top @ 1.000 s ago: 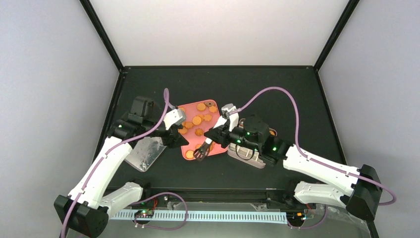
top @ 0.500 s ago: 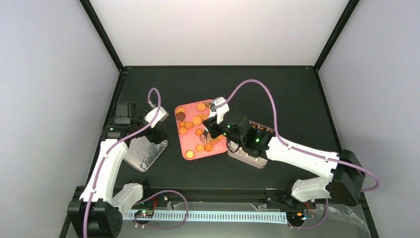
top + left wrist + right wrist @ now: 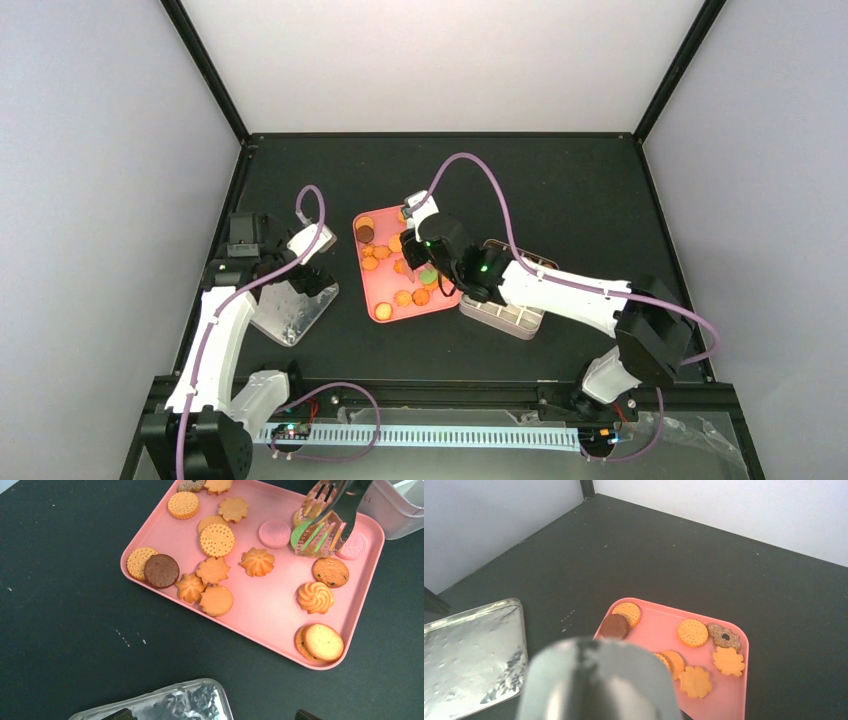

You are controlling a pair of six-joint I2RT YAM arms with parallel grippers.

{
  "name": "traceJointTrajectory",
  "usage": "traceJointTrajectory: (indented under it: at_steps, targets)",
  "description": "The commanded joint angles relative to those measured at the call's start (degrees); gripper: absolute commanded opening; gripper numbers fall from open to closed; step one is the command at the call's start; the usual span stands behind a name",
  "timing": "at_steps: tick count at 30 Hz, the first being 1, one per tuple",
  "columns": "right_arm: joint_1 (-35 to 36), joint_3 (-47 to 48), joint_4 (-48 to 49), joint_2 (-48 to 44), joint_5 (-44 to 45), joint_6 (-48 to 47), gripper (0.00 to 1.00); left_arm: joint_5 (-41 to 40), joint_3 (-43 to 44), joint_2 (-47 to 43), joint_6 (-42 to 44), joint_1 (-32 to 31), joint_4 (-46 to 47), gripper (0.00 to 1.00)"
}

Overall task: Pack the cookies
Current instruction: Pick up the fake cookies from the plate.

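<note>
The cookies point(image 3: 216, 540) lie scattered on a pink tray point(image 3: 270, 612): mostly orange and golden ones, a dark brown one point(image 3: 161, 571), two pink ones point(image 3: 274, 533). The metal tongs point(image 3: 327, 522) reach in from the far right, their tips around a green cookie point(image 3: 299, 534). My right gripper point(image 3: 428, 258) is over the tray's right side, shut on the tongs; their blurred grey handle point(image 3: 599, 680) hides its fingers in the right wrist view. My left gripper point(image 3: 211, 715) is open over a clear lid point(image 3: 165, 702) left of the tray, fingertips point(image 3: 305, 714) barely showing.
A pale compartment box point(image 3: 510, 318) stands right of the tray under the right arm; its corner shows in the left wrist view point(image 3: 395, 505). The clear lid point(image 3: 293, 312) lies on the black table left of the tray. Black frame posts edge the table.
My right arm has swung the tongs from the tray's near edge up to its middle right, onto the green cookie. My left gripper has drawn back left, off the tray, over the lid.
</note>
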Motion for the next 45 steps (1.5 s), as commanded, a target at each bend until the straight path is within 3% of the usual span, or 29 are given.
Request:
traceJointTrajectory:
  at_steps: [1, 24, 45]
  targets:
    - [-1.04, 0.49, 3.04, 0.28, 1.94, 0.21, 0.36, 0.02, -0.80, -1.49, 2.09, 0.45, -1.26, 0.85]
    - [-2.69, -8.48, 5.42, -0.14, 1.14, 4.09, 0.38, 1.77, -1.04, -0.88, 1.21, 0.46, -0.31, 0.85]
    - [-2.71, -3.74, 2.69, -4.21, 1.45, 0.57, 0.23, 1.86, -0.61, -0.83, 0.96, 0.45, -0.36, 0.85]
